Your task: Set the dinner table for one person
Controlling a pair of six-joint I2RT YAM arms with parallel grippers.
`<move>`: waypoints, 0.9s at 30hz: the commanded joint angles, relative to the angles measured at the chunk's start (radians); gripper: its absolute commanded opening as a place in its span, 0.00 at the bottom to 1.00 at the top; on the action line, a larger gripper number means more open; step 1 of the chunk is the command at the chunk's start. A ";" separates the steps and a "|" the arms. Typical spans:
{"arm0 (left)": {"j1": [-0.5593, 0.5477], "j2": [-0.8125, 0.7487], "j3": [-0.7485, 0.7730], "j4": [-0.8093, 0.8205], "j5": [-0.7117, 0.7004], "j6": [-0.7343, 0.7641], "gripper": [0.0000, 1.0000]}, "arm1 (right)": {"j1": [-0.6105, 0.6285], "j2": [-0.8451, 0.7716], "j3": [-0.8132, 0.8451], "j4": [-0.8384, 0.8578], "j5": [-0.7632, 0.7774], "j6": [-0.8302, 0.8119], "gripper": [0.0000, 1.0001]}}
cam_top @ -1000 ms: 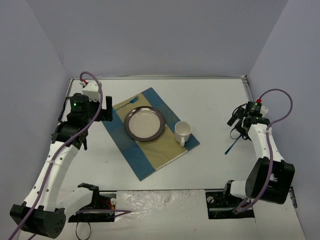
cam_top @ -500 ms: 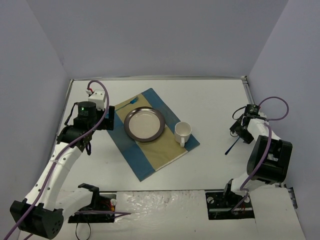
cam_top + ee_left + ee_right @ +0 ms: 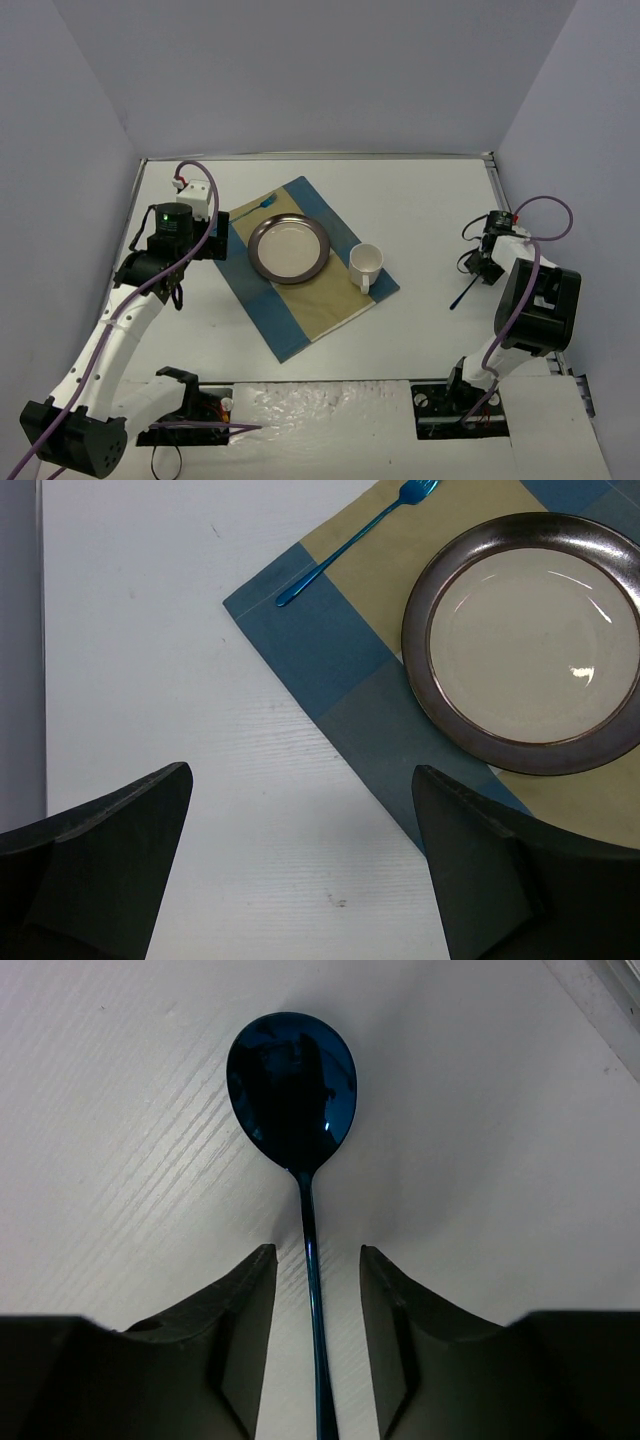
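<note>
While the right claw (image 3: 317, 1260) is sitting low over the white table (image 3: 420, 200) near its right edge, its jaws are straddling the thin handle of a blue spoon (image 3: 292, 1075) lying flat there, narrowly parted and gripping nothing, with table showing on either side. The left claw (image 3: 300, 775) is hanging released and wide above the table just beside a corner of the striped mat (image 3: 330, 660), which is carrying a plate (image 3: 530, 640), fork (image 3: 350, 545) and cup (image 3: 366, 262).

Soft, even overhead light keeps the white dinner table (image 3: 420, 200) bright, with only faint shadows. A small glare spot marks the plate (image 3: 530, 640). The glossy spoon (image 3: 292, 1080) bowl mirrors dark shapes, sharply focused.
</note>
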 commanded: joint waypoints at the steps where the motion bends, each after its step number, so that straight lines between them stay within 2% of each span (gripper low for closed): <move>1: 0.005 -0.009 0.025 0.051 -0.012 0.010 0.89 | 0.002 0.007 -0.006 0.010 0.044 0.012 0.31; 5: 0.004 -0.013 0.024 0.049 -0.016 0.013 0.89 | 0.001 0.012 -0.020 0.011 0.034 0.022 0.26; 12: 0.004 -0.017 0.020 0.053 -0.018 0.015 0.89 | 0.002 0.054 -0.030 0.011 0.017 0.019 0.24; 18: 0.004 -0.021 0.018 0.053 -0.024 0.017 0.89 | 0.002 0.062 -0.030 0.010 0.012 0.019 0.08; 23: 0.004 -0.021 0.017 0.054 -0.025 0.017 0.89 | 0.003 0.003 -0.023 0.002 0.000 0.026 0.00; 27: 0.008 -0.024 0.017 0.054 -0.030 0.015 0.89 | 0.016 -0.095 0.008 -0.024 -0.022 0.054 0.00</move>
